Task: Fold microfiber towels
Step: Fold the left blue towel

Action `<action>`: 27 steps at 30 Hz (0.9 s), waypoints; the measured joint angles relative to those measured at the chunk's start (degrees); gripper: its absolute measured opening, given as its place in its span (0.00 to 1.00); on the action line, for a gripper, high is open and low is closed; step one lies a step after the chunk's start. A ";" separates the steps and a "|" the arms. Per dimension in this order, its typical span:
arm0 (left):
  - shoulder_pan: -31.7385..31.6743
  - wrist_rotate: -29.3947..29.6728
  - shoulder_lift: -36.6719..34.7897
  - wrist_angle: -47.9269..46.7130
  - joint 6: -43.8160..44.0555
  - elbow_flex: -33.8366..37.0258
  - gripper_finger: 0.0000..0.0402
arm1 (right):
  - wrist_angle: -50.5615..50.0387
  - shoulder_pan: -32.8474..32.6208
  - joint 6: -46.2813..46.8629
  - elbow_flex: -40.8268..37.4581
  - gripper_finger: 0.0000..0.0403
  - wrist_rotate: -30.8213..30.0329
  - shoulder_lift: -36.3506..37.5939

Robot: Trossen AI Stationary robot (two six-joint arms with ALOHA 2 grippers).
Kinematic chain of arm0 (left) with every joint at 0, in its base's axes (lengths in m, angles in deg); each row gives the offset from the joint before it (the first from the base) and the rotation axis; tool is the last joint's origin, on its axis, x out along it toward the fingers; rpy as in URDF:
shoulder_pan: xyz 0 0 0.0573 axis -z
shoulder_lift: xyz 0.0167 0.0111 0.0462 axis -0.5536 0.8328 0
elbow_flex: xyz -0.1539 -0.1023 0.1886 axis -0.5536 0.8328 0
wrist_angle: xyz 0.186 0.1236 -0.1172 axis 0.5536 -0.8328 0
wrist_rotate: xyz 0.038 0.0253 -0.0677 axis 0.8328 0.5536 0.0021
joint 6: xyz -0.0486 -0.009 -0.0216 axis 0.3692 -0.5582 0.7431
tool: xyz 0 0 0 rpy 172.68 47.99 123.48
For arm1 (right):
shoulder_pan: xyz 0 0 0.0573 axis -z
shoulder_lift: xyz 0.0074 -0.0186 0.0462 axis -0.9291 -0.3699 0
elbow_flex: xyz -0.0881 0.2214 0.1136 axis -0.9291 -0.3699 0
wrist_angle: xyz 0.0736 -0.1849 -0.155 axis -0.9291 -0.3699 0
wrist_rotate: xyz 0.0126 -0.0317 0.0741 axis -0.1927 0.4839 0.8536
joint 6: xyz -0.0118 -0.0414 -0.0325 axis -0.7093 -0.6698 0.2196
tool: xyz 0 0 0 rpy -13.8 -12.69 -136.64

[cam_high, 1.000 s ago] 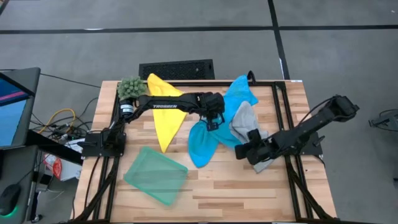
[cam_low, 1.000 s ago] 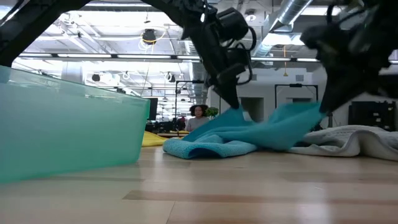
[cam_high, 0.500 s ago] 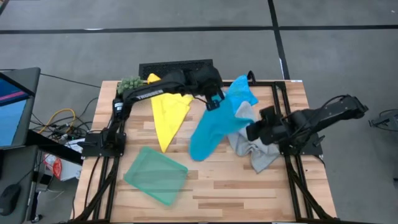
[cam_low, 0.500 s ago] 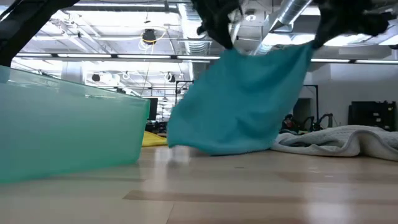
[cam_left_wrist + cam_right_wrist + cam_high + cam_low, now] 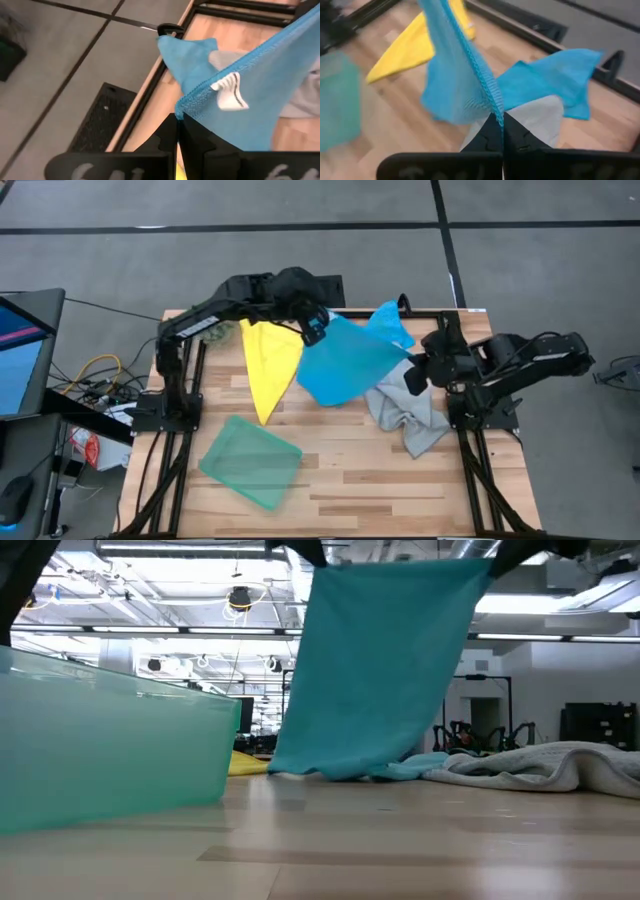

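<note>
A bright blue microfiber towel [image 5: 345,365] hangs spread between my two grippers over the table's middle, its lower edge [image 5: 330,770] down at the table. My left gripper [image 5: 318,330] is shut on one upper corner, my right gripper [image 5: 410,375] on the other. A second blue towel [image 5: 392,325] lies bunched at the far edge. A grey towel [image 5: 412,418] lies crumpled below the right gripper. The yellow towel [image 5: 270,365] lies flat to the left. The teal plastic bin [image 5: 250,462] lies at the near left. My left gripper pinches the blue towel's upper corner [image 5: 182,106] between its two shut fingers, next to the white label [image 5: 230,92]. The fingers slant down from the far left. The cloth hangs below them. My right gripper pinches the towel's stitched edge [image 5: 492,102] at the other upper corner between its shut fingers, slanting down from the right. The top edge [image 5: 400,562] runs nearly straight between both grippers, and the towel hangs as one sheet.
A black frame rail [image 5: 440,330] runs along the table's far and right sides. In the low view the teal plastic bin [image 5: 110,750] fills the near left. Bare wood [image 5: 380,480] lies at the table's near right.
Both grippers have risen, shut on the blue towel. The left has gone toward the far left, the right toward the right edge. The towel has come up off its heap and spread out into a hanging sheet, only its lower edge still at the table.
</note>
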 joint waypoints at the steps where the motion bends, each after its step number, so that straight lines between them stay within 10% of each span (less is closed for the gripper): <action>1: 0.39 -0.19 -0.79 -0.67 0.98 0.02 0.00 | 0.30 0.00 -1.41 0.56 0.01 1.82 0.01; 11: 6.97 -3.09 -7.34 -4.52 8.53 0.02 0.00 | 3.10 -4.33 -5.64 6.70 0.01 10.00 -0.19; 19: 9.79 -18.32 -10.90 1.08 11.23 0.02 0.00 | 3.11 -13.78 0.76 12.01 0.01 13.46 -0.41; 27: 10.52 -18.81 -10.83 4.51 11.13 0.15 0.00 | -10.93 -15.51 10.53 15.34 0.02 6.85 -0.72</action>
